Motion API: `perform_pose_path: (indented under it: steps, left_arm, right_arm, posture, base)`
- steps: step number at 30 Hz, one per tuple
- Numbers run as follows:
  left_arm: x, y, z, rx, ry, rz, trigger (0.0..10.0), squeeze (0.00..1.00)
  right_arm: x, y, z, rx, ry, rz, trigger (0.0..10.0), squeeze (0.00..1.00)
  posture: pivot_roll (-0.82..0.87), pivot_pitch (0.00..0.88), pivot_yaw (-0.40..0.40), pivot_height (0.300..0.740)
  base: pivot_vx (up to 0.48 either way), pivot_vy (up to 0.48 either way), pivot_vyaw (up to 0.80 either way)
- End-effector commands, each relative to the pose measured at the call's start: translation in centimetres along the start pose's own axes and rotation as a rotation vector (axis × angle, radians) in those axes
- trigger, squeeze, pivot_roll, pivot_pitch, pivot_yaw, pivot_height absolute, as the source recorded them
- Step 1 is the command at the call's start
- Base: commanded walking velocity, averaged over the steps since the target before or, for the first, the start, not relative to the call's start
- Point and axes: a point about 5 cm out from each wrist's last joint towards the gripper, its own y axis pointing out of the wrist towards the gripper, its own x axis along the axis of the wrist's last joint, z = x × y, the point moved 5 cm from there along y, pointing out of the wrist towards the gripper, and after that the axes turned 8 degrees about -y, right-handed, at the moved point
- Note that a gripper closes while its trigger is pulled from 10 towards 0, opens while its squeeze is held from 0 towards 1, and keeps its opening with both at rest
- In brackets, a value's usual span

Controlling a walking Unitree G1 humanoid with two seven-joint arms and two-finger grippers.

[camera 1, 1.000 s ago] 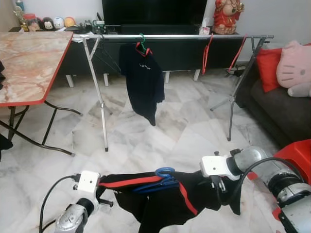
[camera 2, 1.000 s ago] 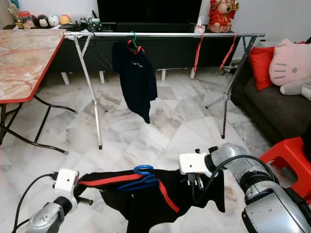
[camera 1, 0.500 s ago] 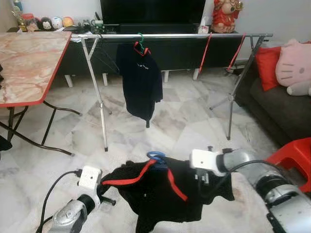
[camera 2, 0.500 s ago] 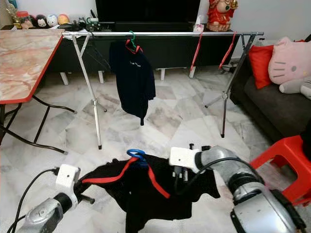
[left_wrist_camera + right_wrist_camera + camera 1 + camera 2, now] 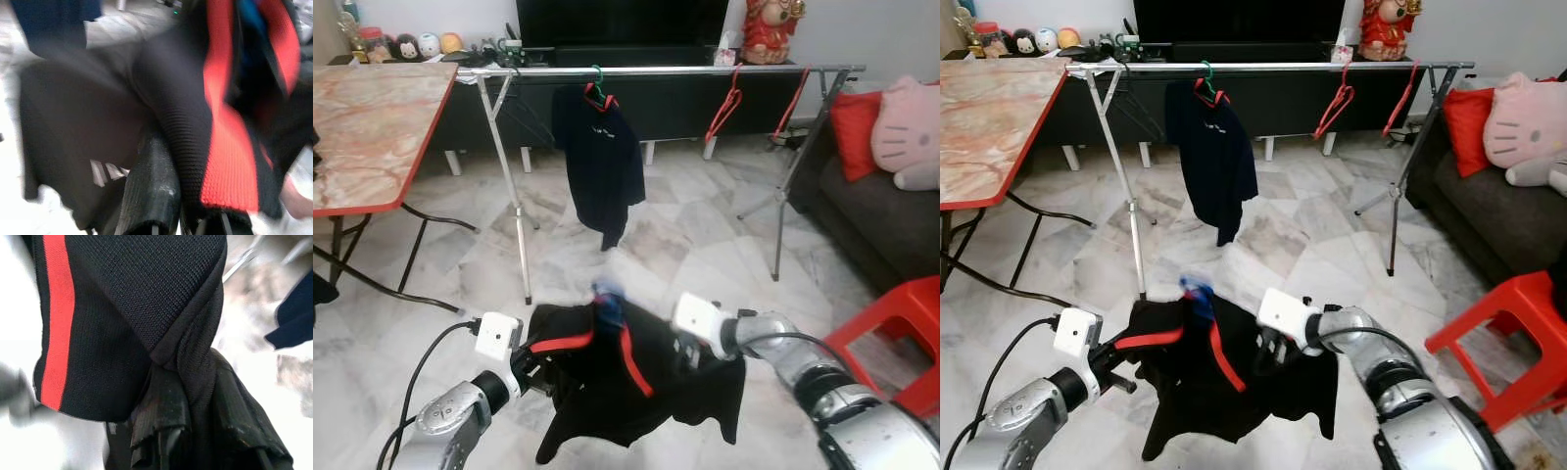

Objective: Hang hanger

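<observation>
A black shirt (image 5: 607, 382) with red trim hangs bunched on a blue hanger (image 5: 607, 299), whose hook is blurred. My left gripper (image 5: 540, 364) is shut on the shirt's left shoulder. My right gripper (image 5: 690, 345) is shut on its right shoulder. In the left wrist view a black finger (image 5: 151, 191) presses the knit fabric and the red trim (image 5: 230, 147). The right wrist view shows fabric bunched over my fingers (image 5: 164, 421). Ahead, the silver clothes rail (image 5: 656, 70) carries a dark shirt (image 5: 602, 162) on a green hanger (image 5: 596, 78) and two red hangers (image 5: 724, 103).
A marble-topped folding table (image 5: 372, 127) with a red edge stands at the left. At the right are a red stool (image 5: 891, 333) and a dark sofa (image 5: 891, 220) with cushions. The rack's legs (image 5: 514, 215) stand on open marble floor between me and the rail.
My left gripper has risen and both grippers have moved closer together, so the shirt now bunches and hangs lower in the middle. One red hanger on the rail has swung.
</observation>
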Motion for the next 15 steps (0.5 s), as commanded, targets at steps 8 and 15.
perform_pose_path:
  steps: [8,15]
  left_arm:
    - [-1.3,-0.5,-2.2,-0.128,0.04,0.114,10.0,0.0]
    - [-1.5,-0.5,-2.8,-0.161,0.049,0.142,10.0,1.0]
  right_arm:
    - [2.9,0.4,-2.1,-0.105,0.112,-0.134,0.0,0.0]
    - [3.8,0.8,-1.8,-0.089,0.118,-0.168,0.0,0.0]
  posture:
    - [-0.07,0.0,-0.039,0.74]
    - [-0.07,0.0,-0.039,0.74]
  base:
    - [0.0,0.0,0.0]
    - [0.0,0.0,0.0]
